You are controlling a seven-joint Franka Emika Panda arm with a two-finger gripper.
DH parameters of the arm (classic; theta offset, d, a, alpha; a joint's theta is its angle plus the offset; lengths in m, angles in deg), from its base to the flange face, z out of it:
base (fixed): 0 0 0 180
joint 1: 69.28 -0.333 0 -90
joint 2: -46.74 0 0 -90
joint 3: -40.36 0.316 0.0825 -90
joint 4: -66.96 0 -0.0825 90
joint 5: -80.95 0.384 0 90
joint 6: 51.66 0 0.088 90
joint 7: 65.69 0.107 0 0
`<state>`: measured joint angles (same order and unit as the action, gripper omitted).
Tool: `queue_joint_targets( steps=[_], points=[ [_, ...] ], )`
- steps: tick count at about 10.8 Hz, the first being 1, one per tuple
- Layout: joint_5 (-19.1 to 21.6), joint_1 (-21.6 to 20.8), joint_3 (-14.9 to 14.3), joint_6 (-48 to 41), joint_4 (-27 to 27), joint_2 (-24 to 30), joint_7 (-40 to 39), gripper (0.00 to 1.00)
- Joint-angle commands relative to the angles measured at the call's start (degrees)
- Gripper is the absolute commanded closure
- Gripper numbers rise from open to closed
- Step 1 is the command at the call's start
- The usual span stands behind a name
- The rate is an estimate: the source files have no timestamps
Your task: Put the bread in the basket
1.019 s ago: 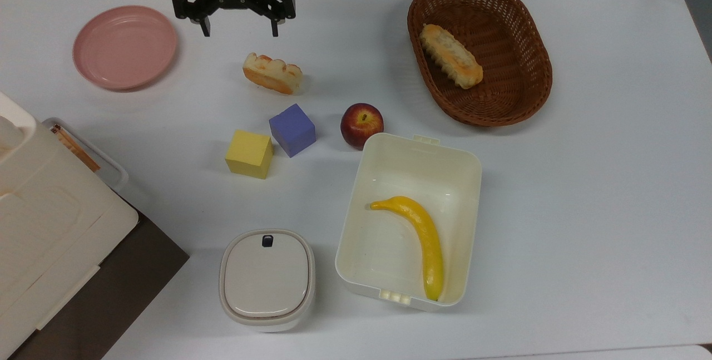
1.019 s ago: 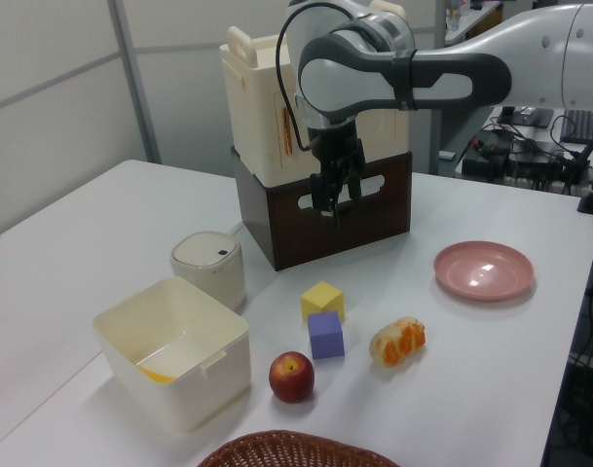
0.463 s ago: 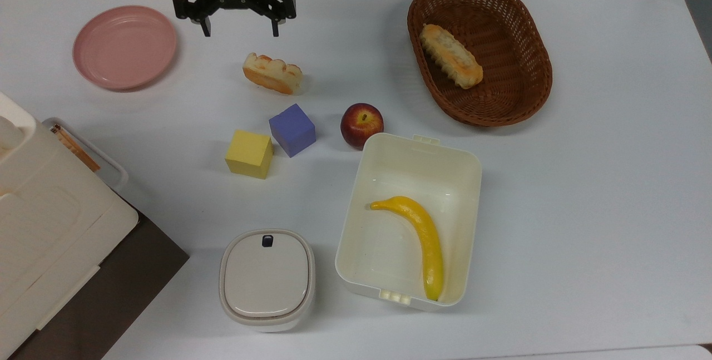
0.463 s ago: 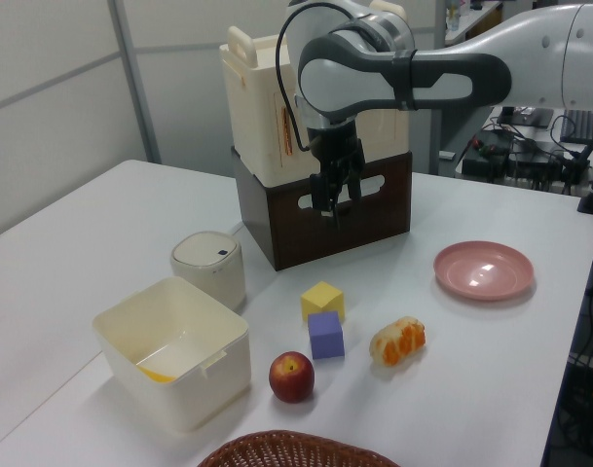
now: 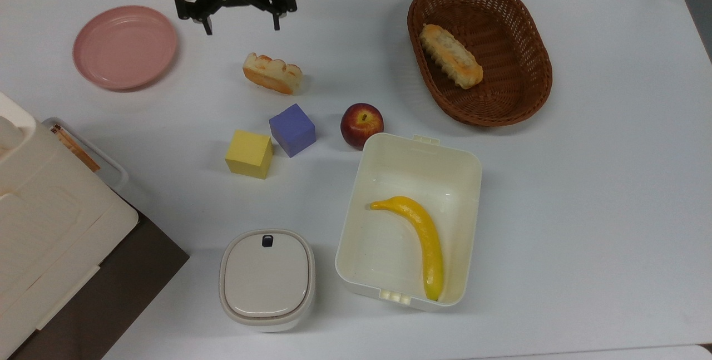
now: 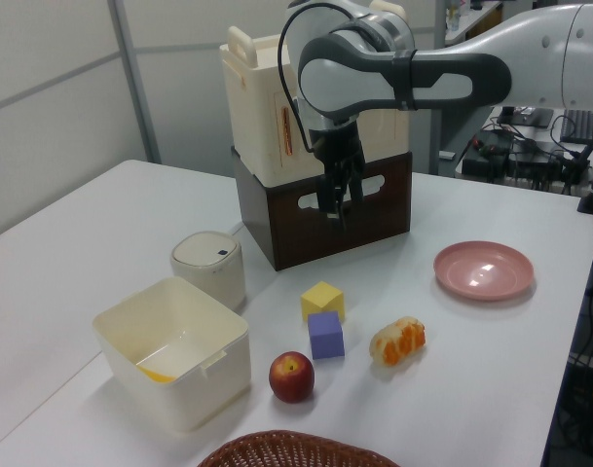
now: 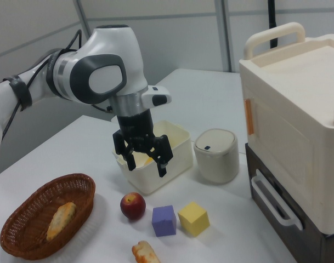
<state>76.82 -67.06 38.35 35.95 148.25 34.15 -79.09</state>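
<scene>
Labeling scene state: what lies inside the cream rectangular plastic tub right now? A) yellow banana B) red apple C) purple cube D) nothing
A: the top view shows a yellow banana lying in the cream rectangular plastic tub; the red apple and purple cube sit outside on the white table.

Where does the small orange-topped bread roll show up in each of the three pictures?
Top view: the bread lies upper left of centre.
Left view: lower right of centre.
Right view: at the bottom edge, partly cut off.
Shared landmark: the purple cube beside it.
</scene>
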Motion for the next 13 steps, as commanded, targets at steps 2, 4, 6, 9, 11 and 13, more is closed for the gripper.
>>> queue_joint_targets(
  steps=[2,4,6,9,11,13],
  points=[
    [0.10,-0.02,-0.28,-2.71,0.89,1.78,-4.86,0.00],
    [-0.08,-0.11,-0.11,-5.07,0.89,1.78,-8.38,0.00],
    [-0.08,-0.11,0.07,-5.26,0.89,1.70,-7.43,0.00],
    [-0.08,-0.03,0.07,-5.26,0.89,1.78,-3.67,0.00],
    [0.09,-0.11,0.24,-4.21,0.89,1.61,4.75,0.00],
    [0.10,-0.20,0.42,-2.63,0.98,1.26,6.37,0.00]
  ],
)
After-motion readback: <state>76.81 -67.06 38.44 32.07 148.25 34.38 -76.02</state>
